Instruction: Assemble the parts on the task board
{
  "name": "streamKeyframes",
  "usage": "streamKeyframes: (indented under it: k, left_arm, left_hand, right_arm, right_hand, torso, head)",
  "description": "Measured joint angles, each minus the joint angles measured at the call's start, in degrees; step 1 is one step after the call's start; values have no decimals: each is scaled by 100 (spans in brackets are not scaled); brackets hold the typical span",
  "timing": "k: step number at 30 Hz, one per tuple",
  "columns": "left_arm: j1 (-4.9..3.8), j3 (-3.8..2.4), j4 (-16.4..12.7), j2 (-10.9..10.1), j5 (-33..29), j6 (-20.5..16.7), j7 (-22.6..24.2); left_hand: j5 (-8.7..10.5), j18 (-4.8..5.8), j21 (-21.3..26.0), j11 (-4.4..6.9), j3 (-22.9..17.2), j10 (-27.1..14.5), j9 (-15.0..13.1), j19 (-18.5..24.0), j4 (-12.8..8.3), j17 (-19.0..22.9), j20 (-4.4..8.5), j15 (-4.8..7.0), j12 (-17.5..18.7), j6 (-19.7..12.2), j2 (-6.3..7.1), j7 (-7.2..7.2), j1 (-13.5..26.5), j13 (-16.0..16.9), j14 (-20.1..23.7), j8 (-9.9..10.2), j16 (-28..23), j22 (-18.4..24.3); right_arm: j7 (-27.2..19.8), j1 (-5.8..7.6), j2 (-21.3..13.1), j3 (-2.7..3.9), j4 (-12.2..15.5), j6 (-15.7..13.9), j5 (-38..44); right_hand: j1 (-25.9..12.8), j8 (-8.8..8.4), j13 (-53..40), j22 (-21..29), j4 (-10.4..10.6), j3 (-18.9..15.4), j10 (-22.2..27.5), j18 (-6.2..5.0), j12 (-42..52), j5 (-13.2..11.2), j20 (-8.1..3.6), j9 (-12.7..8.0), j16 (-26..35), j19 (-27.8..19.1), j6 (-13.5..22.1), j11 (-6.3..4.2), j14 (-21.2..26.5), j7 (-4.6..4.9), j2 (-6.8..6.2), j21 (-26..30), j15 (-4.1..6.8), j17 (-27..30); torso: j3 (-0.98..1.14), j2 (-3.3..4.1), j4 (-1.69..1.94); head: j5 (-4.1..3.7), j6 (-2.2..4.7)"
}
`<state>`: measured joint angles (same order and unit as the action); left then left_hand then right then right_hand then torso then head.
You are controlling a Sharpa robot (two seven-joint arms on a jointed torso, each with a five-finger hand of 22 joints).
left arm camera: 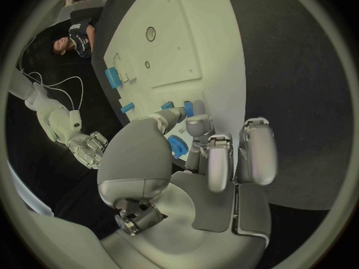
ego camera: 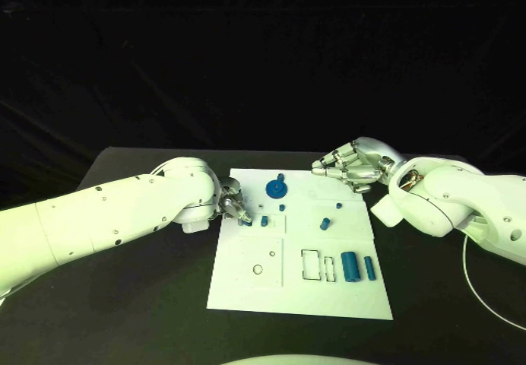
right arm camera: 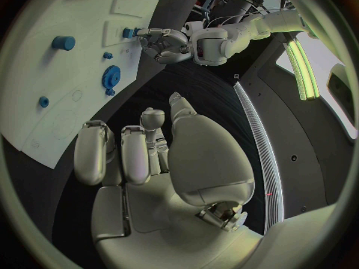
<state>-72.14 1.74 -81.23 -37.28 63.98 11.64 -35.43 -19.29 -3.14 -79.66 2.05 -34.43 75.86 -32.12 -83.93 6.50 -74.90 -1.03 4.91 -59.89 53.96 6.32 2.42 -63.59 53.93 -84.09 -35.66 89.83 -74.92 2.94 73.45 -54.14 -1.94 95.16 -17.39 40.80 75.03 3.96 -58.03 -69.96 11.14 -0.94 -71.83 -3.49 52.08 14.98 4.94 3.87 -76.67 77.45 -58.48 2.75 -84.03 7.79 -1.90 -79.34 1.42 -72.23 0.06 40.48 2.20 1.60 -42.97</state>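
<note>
Nearby, gear (ego camera: 277, 188) stands between hands, seemingly untouched.

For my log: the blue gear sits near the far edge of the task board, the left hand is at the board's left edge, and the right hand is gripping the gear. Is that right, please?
Not quite. The right hand grips nothing: the head view shows it beyond the task board's far right corner, apart from the blue gear. The gear does sit near the far edge, and the left hand is at the board's left edge.
</note>
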Motion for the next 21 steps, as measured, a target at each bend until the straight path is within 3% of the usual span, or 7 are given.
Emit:
streamKeyframes:
  k: [15,21]
  left_arm:
    - [-20,-9,89,110,50,86,-57]
    - [-26,-10,200,202,49,110,-77]
  left_hand:
    - [-63,0,-24,7,13,53,19,0,-20,-4,0,0,-25,42,-19,-19,106,63,0,-3,0,1]
    - [-76,-1,-39,24,-45,147,84,0,-196,-4,0,21,-139,125,-75,-42,350,210,21,-17,0,1]
  right_arm:
    - [1,-1,9,0,4,4,0]
    - [1,-1,10,0,8,5,0]
  right_hand:
    - [0,0,1,0,0,0,0,0,0,0,0,-1,0,0,0,0,0,0,0,0,0,0]
    - [0,0,1,0,0,0,0,0,0,0,0,-1,0,0,0,0,0,0,0,0,0,0]
  torso:
    - [3,0,0]
    - [7,0,-5]
  head:
    - [-7,-7]
    - [-5,-11]
